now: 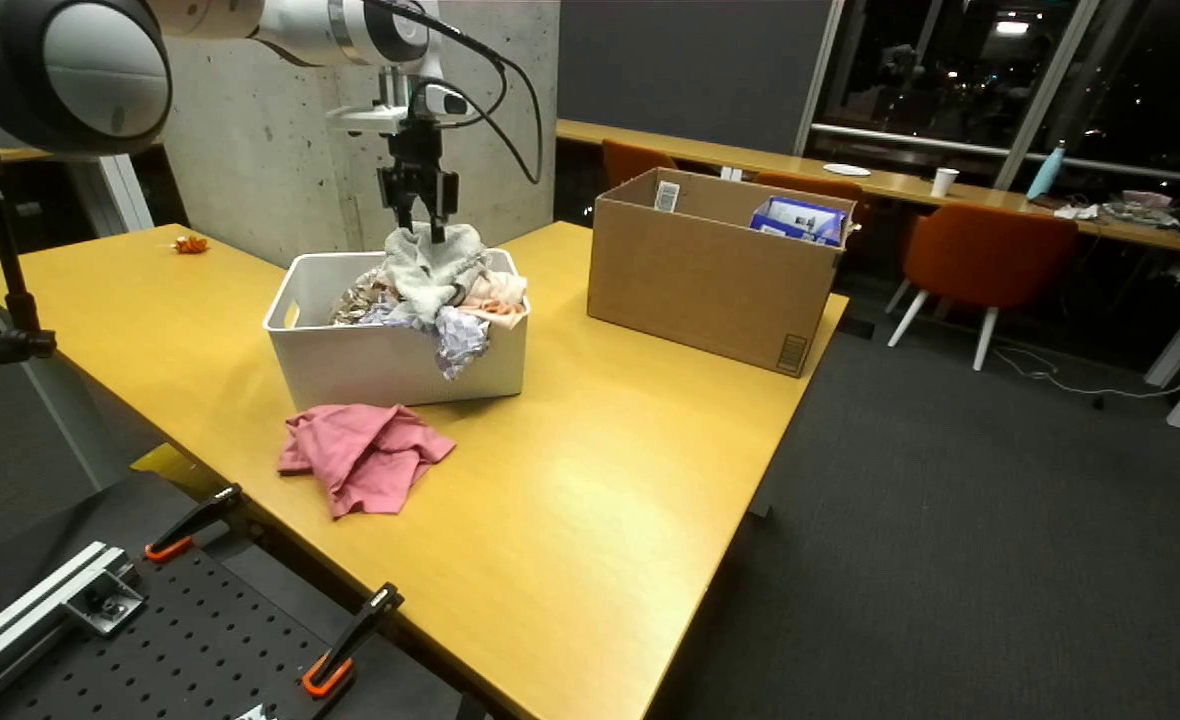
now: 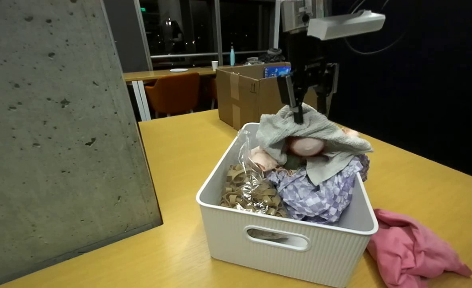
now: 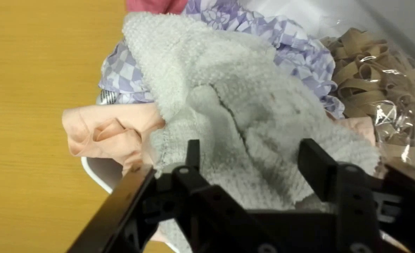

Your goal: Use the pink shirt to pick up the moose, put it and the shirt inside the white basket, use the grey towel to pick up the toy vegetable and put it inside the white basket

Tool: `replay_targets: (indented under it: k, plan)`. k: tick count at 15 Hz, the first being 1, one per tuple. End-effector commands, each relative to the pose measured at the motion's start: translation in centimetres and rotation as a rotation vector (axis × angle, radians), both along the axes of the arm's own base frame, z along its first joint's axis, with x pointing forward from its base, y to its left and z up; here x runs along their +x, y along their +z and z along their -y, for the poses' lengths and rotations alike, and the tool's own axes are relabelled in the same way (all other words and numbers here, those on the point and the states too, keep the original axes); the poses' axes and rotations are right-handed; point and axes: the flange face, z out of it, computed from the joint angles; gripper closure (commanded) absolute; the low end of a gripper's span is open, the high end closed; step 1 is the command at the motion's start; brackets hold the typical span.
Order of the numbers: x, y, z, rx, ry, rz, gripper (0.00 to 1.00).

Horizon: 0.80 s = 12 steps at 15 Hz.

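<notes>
- Grey towel high in the white basket, draping a pinkish round thing!
- Pincer spread wide, fingertips right at the towel; touching, can't tell!
- Pink shirt beside the basket, on the tabletop.

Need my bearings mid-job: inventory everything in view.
Table: 1, yellow, foreground
Basket: 1, white, on table
Towel: 1, grey, basket, topmost
Rounded object: 1, pinkish, under towel
Checked cloth: 1+, purple, basket
Crumpled cloth: 1+, peach, basket
Bagged strips: uncounted, brown, basket
Shirt: 1, pink, table
Cardboard box: 1, brown, table
Package: 1, blue, box
Small item: 1, orange, table
Clamps: 2, black-orange, board
Bottle: 1, blue, counter
Cup, plate: 1 each, white, counter
Chairs: 2+, orange, by counter
Arm: 1, white, overhead
Hand: 1, black, over towel
</notes>
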Motion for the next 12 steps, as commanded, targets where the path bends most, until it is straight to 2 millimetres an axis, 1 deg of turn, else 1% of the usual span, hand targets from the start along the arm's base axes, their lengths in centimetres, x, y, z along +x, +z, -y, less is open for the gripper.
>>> replay_targets:
  k: [1, 3, 6, 8, 12]
  plan:
    - [-1.7, 4.3, 1.6, -0.043, -0.134, 0.005, 0.01]
    - [-2.4, 5.5, 3.0, -0.055, -0.219, 0.022, 0.0]
    - [-3.8, 5.8, 4.9, -0.064, -0.312, 0.027, 0.0]
    - [-4.3, 5.1, 5.7, -0.069, -0.361, 0.055, 0.0]
    - [-6.1, 3.1, 5.0, -0.054, -0.431, 0.12, 0.0]
